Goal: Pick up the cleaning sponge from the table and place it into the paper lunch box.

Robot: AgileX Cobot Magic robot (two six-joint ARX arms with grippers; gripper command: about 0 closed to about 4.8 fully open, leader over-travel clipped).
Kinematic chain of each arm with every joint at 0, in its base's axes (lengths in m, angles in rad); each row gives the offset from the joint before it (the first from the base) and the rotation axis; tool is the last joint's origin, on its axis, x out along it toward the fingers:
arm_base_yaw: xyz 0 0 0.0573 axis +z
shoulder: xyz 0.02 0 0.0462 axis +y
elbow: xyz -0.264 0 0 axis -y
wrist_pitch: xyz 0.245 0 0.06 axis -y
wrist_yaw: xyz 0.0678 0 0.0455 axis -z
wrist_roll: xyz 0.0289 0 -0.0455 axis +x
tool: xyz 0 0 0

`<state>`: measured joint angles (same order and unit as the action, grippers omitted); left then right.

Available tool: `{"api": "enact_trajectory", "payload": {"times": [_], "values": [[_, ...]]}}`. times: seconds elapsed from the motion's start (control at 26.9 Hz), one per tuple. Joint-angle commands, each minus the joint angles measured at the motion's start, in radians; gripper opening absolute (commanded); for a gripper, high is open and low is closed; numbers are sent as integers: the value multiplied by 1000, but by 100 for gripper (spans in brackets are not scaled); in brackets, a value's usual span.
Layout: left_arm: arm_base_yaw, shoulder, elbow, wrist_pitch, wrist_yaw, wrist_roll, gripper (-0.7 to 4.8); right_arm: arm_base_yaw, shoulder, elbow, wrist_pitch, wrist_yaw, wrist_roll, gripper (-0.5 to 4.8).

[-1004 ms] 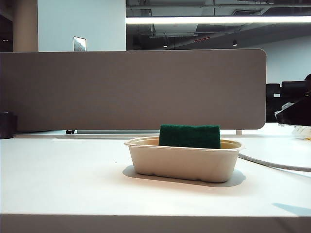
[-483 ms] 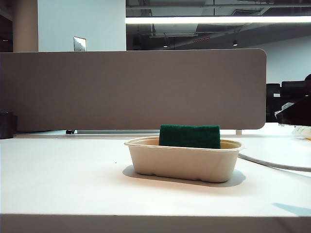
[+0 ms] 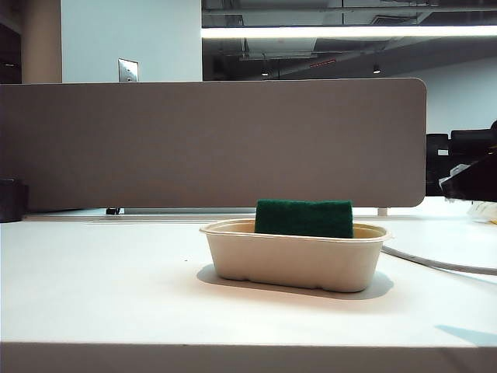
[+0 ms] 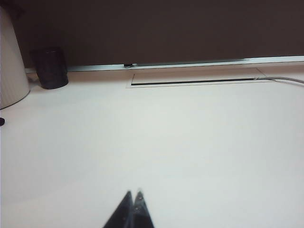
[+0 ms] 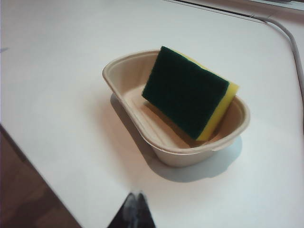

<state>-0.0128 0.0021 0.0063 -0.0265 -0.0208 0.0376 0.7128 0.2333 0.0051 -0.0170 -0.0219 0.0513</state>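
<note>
- Exterior view showed the beige oblong moulded-fibre paper lunch box [image 3: 293,260] standing on the broad white worktop [image 3: 101,287], with the rectangular yellow-foam cleaning sponge [image 3: 304,218] inside it, its dark green scouring face rising above the rolled rim.
- Compared with the exterior pictures from a second and half a second before, nothing had moved: box, sponge and the pale cable [image 3: 435,263] behind it lay exactly as they did.
- From the right wrist view, the sponge [image 5: 190,97] leaned tilted in the box [image 5: 133,118], green face up, one edge propped on the far wall and the other down in the tray.
- The right end effector [image 5: 135,199] hung near the box but apart from it, fingertips pressed together and holding nothing.
- The left end effector [image 4: 133,198] sat over bare worktop, well away from the box, likewise pinched closed and empty.
- That stillness, with both arms clear, suggested the placing was done and the task was essentially complete.
</note>
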Motion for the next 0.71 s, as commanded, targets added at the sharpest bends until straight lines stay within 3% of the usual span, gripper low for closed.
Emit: {"api": "enact_trajectory", "payload": {"times": [0.04, 0.37, 0.71], "values": [[1, 0, 1, 6, 2, 8, -5, 2, -1, 2, 14, 0, 0, -5], [1, 1, 1, 6, 2, 8, -5, -6, -6, 2, 14, 0, 0, -5], [1, 0, 1, 6, 2, 8, -5, -304, -229, 2, 37, -23, 0, -5]]}}
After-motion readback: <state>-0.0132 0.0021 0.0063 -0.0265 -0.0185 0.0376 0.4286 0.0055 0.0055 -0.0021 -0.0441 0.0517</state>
